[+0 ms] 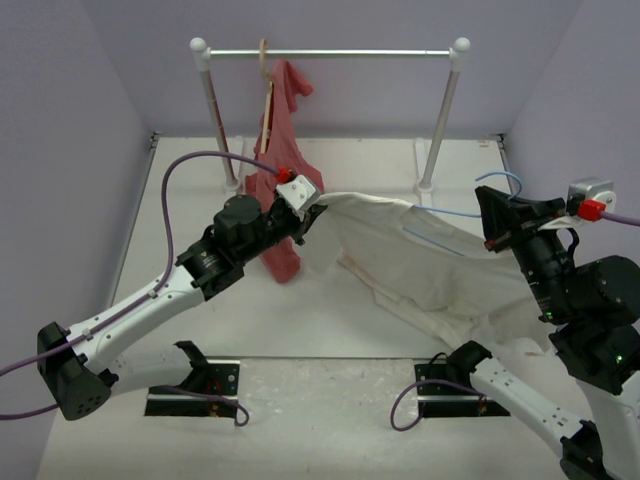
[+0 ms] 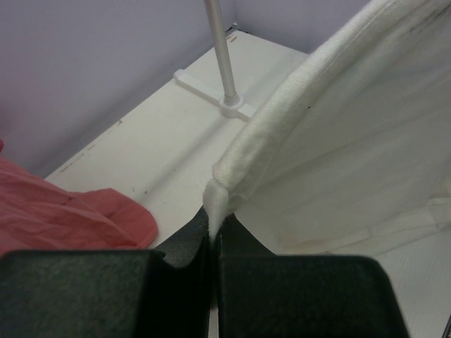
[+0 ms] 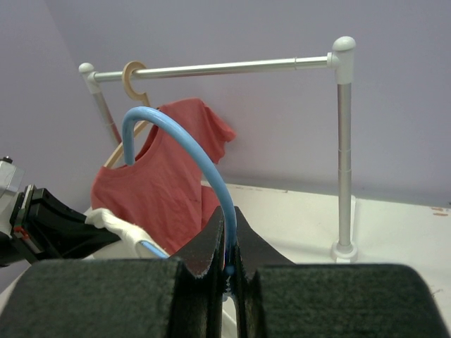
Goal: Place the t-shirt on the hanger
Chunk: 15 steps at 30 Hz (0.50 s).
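pinching t-shirt (image 2: 338, 141) edge w/ left gripper (image 2: 213, 229) — right gripper (image 3: 229, 232) clamps hanger (image 3: 149, 114).

Probably a robot lab test cell, not a home. Plain lilac walls (image 1: 70, 130) box in a white counter (image 1: 330, 340) on three sides. A left arm (image 1: 150, 295) and a right arm (image 1: 520, 385) rise from black plates (image 1: 215, 380) at the counter's near edge, with purple cables (image 1: 212, 153) looping loose. At the back stands a small rail (image 1: 330, 52) carrying one red shirt (image 1: 283, 130), like a mock-up wardrobe.
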{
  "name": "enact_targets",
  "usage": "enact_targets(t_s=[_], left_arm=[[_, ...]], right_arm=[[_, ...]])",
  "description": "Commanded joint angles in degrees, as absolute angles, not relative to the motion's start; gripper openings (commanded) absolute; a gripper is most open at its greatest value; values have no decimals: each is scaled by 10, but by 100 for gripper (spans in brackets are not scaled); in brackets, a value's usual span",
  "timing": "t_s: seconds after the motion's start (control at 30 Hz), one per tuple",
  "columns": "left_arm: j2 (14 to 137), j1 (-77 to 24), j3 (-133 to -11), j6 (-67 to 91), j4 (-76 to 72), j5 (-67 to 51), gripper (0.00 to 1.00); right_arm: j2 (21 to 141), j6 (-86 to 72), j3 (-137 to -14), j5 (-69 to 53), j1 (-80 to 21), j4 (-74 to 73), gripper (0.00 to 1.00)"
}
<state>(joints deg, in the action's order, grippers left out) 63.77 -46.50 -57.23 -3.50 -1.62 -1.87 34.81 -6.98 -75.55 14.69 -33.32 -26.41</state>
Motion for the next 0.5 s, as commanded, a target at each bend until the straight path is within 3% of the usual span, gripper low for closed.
enact_targets(t_s=[0.0,0.13,0.17,0.2,0.27,0.47], left_arm=[[632,-453,-564,-18,-31,38,0],[631,-452,-576,-18,-28,-22,0],[631,-452,-585,-17,-29,-51,27],[629,-452,-592,-16,-33,-61,37],[616,-452,-607,-13,-42,-93,100],[560,-453,-662,-18,-53,-110,100]], right_arm=[[343,-60,-782,169,-330,-234,0],[360,-63,-786,132,-331,-243,0],[370,-64,-791,118,-330,-247,0],[373,-64,-793,110,-330,-252,0],[397,-60,-804,108,-331,-266,0],[435,-60,-818,150,-331,-291,0]])
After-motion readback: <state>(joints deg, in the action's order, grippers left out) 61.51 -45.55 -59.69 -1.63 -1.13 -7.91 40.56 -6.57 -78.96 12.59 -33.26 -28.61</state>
